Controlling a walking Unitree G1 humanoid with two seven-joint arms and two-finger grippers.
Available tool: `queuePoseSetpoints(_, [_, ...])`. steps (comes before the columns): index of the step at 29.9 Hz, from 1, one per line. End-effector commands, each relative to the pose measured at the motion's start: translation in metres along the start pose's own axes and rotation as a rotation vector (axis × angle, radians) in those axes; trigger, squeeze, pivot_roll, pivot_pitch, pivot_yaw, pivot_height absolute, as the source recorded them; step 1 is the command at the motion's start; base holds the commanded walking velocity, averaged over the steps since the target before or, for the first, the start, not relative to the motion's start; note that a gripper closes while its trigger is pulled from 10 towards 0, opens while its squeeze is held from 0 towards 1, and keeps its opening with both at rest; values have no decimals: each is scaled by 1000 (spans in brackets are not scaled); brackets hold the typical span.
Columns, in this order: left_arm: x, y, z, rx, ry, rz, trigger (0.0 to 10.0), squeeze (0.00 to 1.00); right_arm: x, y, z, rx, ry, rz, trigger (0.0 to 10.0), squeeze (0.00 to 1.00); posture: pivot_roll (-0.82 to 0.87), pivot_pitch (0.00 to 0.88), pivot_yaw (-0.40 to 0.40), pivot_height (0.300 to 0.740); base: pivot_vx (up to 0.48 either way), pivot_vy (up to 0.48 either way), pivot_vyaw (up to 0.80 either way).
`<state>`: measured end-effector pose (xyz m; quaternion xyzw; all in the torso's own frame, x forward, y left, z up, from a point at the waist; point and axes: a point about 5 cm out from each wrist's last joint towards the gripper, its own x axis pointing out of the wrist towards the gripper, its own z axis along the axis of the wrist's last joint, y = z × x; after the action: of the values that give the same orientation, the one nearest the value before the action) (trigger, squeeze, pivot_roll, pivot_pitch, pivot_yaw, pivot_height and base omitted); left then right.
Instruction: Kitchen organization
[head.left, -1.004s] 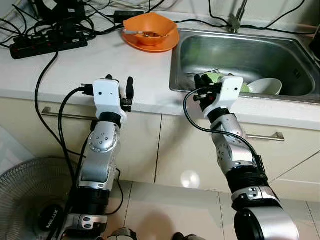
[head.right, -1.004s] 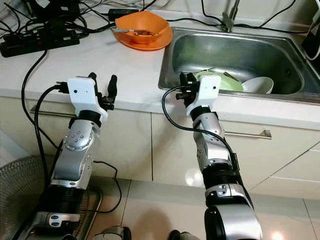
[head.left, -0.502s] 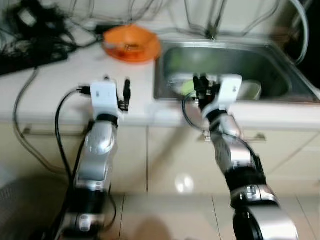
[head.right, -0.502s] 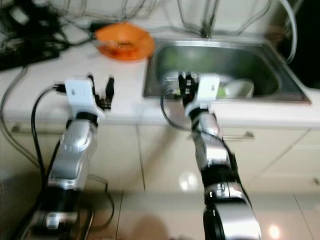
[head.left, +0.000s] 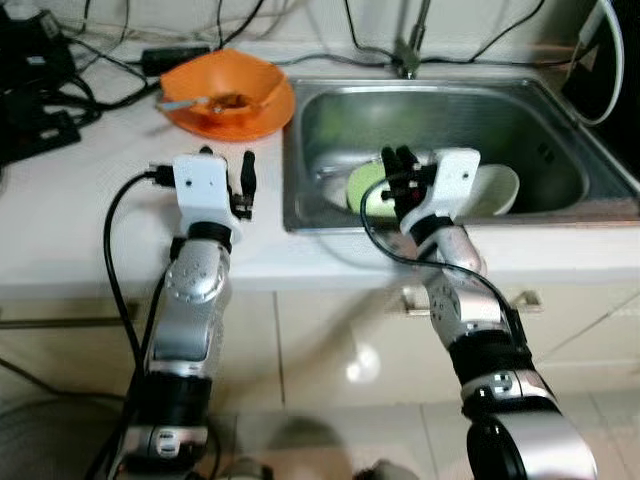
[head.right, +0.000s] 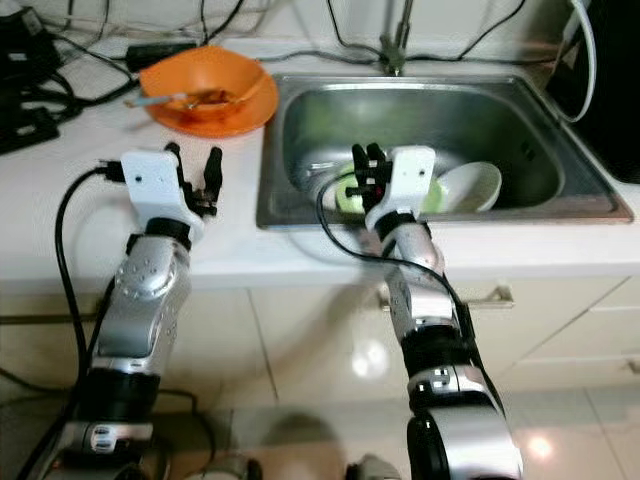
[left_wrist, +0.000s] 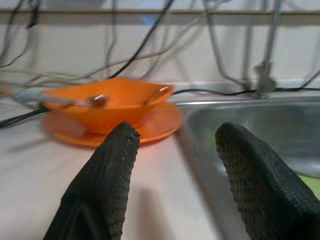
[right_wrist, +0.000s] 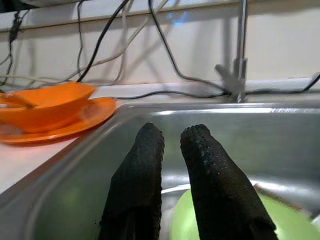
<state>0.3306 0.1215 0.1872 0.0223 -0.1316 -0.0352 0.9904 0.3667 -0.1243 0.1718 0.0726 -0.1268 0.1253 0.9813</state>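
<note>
Little appears done. Orange bowl (head.left: 228, 90) sits on bench (head.left: 70, 200), twelve o'clock of left gripper (head.left: 232, 177), jaws wide, empty. Right gripper (head.left: 398, 172), jaws nearly closed, empty, over sink (head.left: 560, 160); green plate (head.left: 366, 190) and white bowl (head.left: 497, 190) remain inside.

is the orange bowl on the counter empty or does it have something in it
Not empty. The orange bowl sits on an orange plate and holds a utensil and some brownish bits; what the bits are cannot be told.
</note>
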Motion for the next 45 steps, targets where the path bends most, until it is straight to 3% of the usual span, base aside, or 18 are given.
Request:
queuePoseSetpoints(1, [2,8,4,18,-15,21,10000,0,3,6,2,11,-15,10,10000,0,-4,73,-37,740,300,0,0])
queuePoseSetpoints(38, [2,7,5,21,-13,15,10000,0,2,5,0,16,-4,6,10000,0,-5,79,-35,740,318,0,0])
queuePoseSetpoints(45, [0,5,5,15,-17,1,10000,0,1,5,-1,18,-1,6,10000,0,-4,84,-38,740,0,0,0])
